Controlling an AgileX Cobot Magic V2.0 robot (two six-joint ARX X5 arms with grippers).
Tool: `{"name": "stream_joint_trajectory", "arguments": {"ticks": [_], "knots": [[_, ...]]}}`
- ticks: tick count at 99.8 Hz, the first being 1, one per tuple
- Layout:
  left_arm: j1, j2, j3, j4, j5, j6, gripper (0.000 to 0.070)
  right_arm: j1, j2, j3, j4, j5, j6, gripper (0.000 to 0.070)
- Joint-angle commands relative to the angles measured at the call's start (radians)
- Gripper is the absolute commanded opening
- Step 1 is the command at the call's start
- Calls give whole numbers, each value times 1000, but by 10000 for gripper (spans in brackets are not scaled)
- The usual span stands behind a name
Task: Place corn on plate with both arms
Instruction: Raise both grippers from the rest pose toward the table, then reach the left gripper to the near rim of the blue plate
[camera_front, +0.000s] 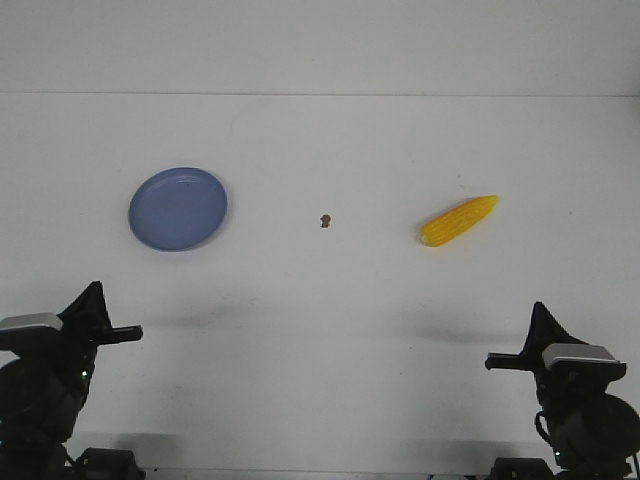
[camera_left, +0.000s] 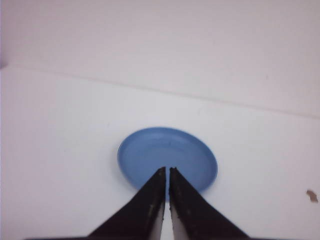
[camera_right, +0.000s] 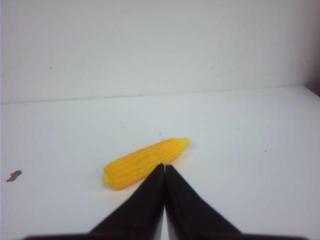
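Note:
The yellow corn (camera_front: 458, 221) lies on the white table at the right, its pointed tip toward the back right. The blue plate (camera_front: 178, 208) rests empty at the left. My left gripper (camera_front: 130, 333) hovers near the front left, well short of the plate, shut with nothing in it. My right gripper (camera_front: 495, 362) hovers near the front right, short of the corn, also shut and empty. In the left wrist view the plate (camera_left: 150, 150) lies beyond the shut gripper (camera_left: 167, 169). In the right wrist view the corn (camera_right: 140, 161) lies just beyond the shut gripper (camera_right: 164, 166).
A tiny brown speck (camera_front: 325, 220) sits on the table between plate and corn, also seen in the wrist views as the speck (camera_left: 312, 195) and the speck (camera_right: 13, 175). The table's back edge meets a white wall (camera_front: 320, 45).

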Motion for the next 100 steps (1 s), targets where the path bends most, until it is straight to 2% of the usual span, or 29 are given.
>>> {"name": "stream_joint_trajectory", "arguments": {"ticks": [1, 14, 25, 45, 66, 70, 75, 83, 87, 92, 100], "knots": [[2, 89, 101, -97, -1, 8, 12, 0, 71, 99, -58, -1, -3, 1], [2, 239, 244, -259, -1, 8, 12, 0, 227, 268, -223, -1, -49, 0], [2, 325, 311, -322, -1, 8, 12, 0, 348, 366, -325, -1, -53, 0], [2, 383, 335, -331, 0, 8, 12, 1, 466, 409, -341, -9, -50, 0], [2, 375, 335, -329, -1, 8, 13, 0, 497, 409, -349, -13, -49, 9], [2, 375, 335, -330, -1, 8, 24, 1, 497, 409, -349, -13, -49, 60], [2, 375, 335, -331, -1, 6, 70, 0, 496, 409, -349, -13, -49, 206], [2, 375, 335, -332, -1, -2, 230, 1, 494, 409, -353, -13, -41, 519], [2, 375, 335, -330, -1, -7, 313, 1, 494, 409, -355, -13, -30, 617], [2, 375, 335, -331, -1, -8, 390, 0, 494, 409, -357, -12, -16, 652], [2, 375, 335, -333, -1, -7, 423, 0, 494, 409, -358, -12, -15, 651]]}}
